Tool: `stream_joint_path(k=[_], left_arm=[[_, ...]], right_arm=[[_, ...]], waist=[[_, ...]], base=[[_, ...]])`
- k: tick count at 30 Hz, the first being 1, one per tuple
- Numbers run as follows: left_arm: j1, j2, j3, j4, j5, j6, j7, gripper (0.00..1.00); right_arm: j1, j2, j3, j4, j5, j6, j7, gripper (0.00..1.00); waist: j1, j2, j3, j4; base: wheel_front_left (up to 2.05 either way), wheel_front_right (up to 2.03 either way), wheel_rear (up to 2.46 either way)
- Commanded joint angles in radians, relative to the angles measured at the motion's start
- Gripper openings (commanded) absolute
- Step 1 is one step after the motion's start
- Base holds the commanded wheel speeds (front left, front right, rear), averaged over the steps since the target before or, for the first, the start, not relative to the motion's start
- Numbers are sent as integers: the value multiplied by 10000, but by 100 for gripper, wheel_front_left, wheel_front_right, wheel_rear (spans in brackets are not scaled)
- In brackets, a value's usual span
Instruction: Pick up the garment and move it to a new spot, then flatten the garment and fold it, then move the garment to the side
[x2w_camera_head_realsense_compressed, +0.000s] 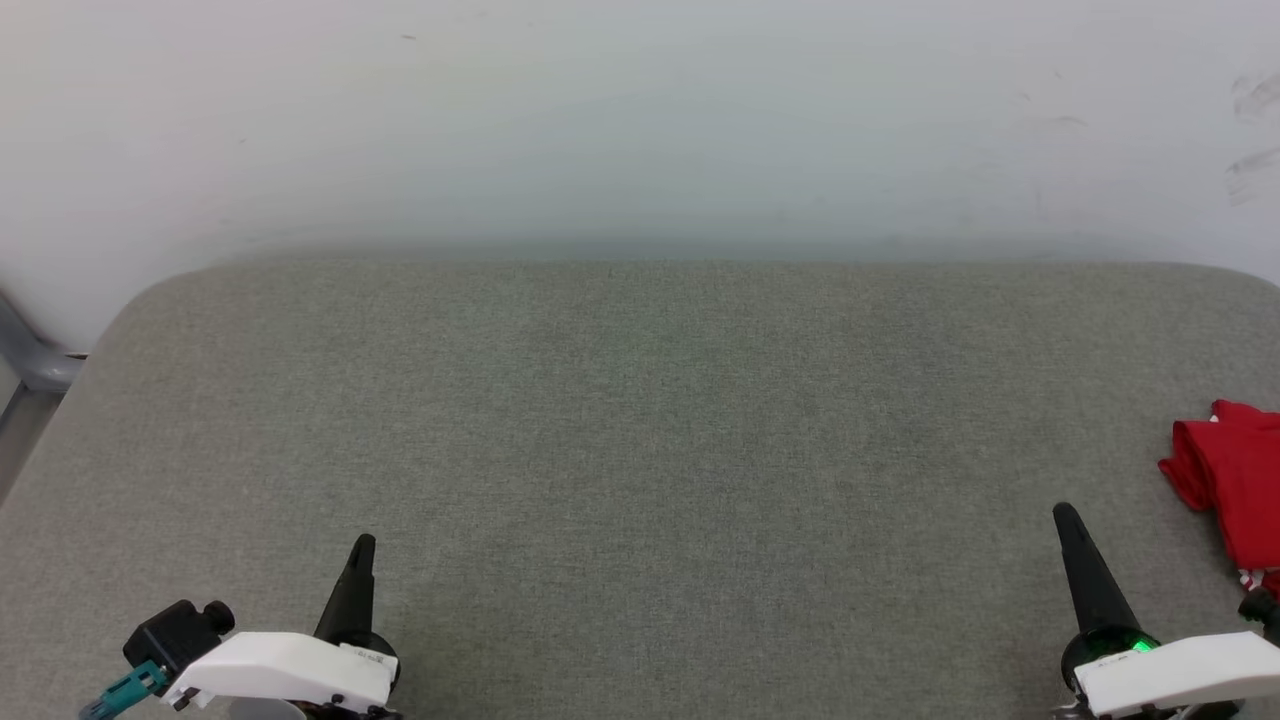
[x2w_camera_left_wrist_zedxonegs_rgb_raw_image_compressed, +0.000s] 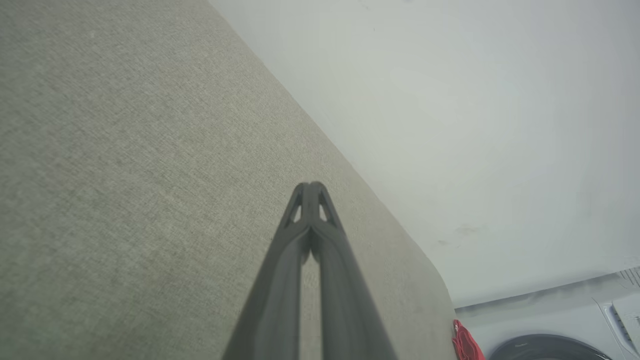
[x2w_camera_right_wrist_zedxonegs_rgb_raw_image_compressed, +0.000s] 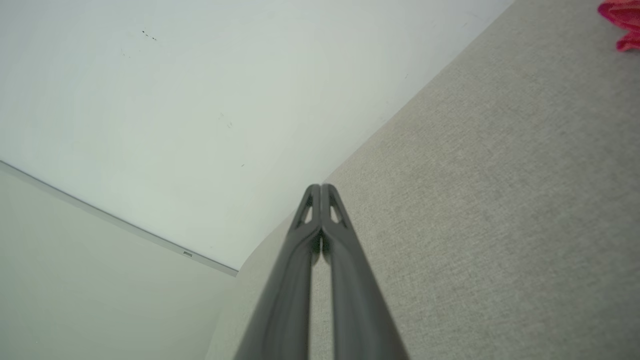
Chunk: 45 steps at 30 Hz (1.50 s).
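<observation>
Garment (x2w_camera_head_realsense_compressed: 1235, 480) folded at table's (x2w_camera_head_realsense_compressed: 640, 450) right edge

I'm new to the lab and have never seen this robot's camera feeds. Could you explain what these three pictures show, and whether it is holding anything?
It is a two-armed robot facing a table covered in grey fabric. The wide picture comes from a camera on its head, looking down. At the bottom you see the left tool and the right tool, each a pair of long dark fingers. The other two pictures come from cameras on each wrist, looking along those fingers: both pairs are pressed together at the tips and hold nothing. The garment, folded red cloth, lies at the table's right edge, beyond the right tool and not touched by it. Behind the table is a pale wall.
</observation>
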Motion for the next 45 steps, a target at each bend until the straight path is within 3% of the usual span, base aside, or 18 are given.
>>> stream_joint_path(k=[1, 45], left_arm=[[-310, -2, 131, -77, -303, -81, 76, 0], [-804, -481, 932, 145, -4126, -517, 1156, 0]], right_arm=[[-259, -92, 1, 0, 346, -2, 55, 0], [-1283, -57, -93, 1215, 4438, -3, 478, 0]], waist=[[-1, 0, 7, -5], [-1, 0, 181, -127]], base=[[0, 0, 0], [0, 0, 0]])
